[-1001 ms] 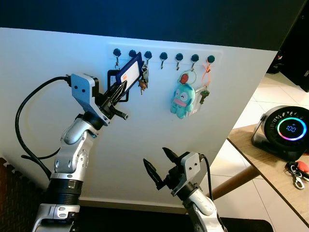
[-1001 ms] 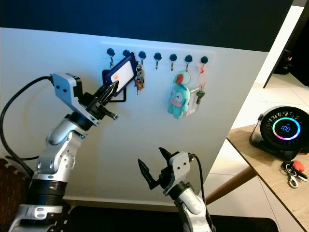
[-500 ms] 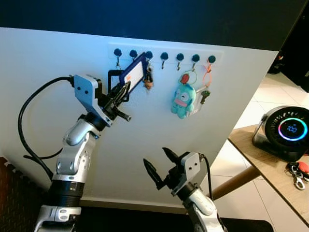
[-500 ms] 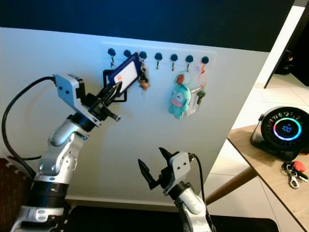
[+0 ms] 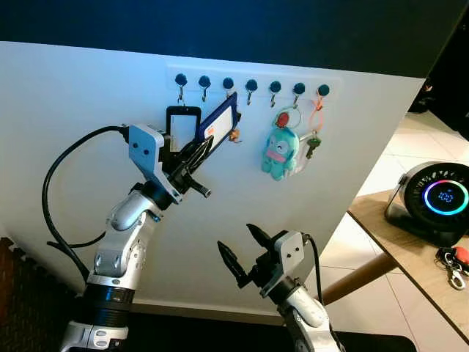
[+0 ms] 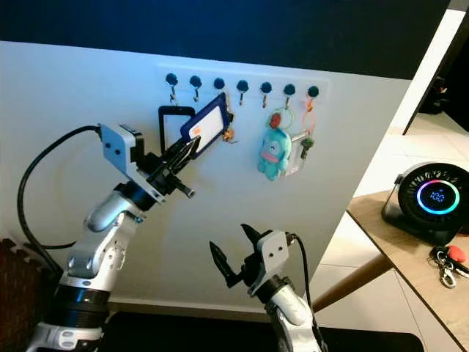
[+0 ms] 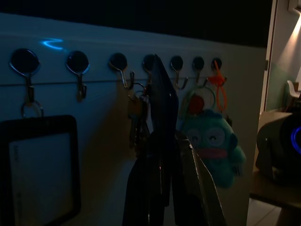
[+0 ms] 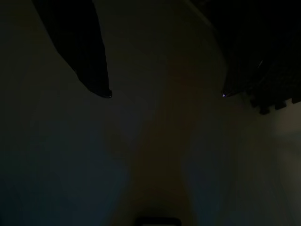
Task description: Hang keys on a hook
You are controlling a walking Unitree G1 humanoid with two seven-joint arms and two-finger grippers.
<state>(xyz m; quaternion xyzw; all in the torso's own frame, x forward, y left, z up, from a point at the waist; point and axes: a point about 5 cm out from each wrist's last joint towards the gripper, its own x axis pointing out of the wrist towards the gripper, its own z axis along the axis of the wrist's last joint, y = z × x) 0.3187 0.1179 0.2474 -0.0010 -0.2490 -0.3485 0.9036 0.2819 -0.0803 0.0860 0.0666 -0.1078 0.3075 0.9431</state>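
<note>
Left gripper (image 5: 199, 149) is pinching the blue card holder (image 5: 218, 126) between its closed fingers, lifting it up at the wall so the attached keys (image 5: 233, 135) are dangling by the third hook (image 5: 228, 84) of the hook rail (image 5: 253, 77). The card is being held tilted, probably because it gives a flat, easy grip and keeps the ring end leading toward the hook. In the left wrist view the keys (image 7: 138, 123) are hanging right under a hook with the ring seemingly on or at its tip; cannot tell for sure whether it is seated. Judging by that, the hang step is looking nearly done and release is yet to come. Right gripper (image 5: 239, 253) is hanging low in front of the wall, fingers spread wide, gripping nothing, idle and out of the way. Outward: a black-framed badge (image 5: 182, 128) is hanging from the first hook, a teal plush keychain (image 5: 278, 152) and an orange-strapped key (image 5: 314, 130) are occupying hooks further right, which is likely why a free hook in between is being targeted. On the desk (image 5: 410, 253) at the right a round device (image 5: 437, 201) is glowing, with another key bunch (image 5: 456, 260) lying beside it.
</note>
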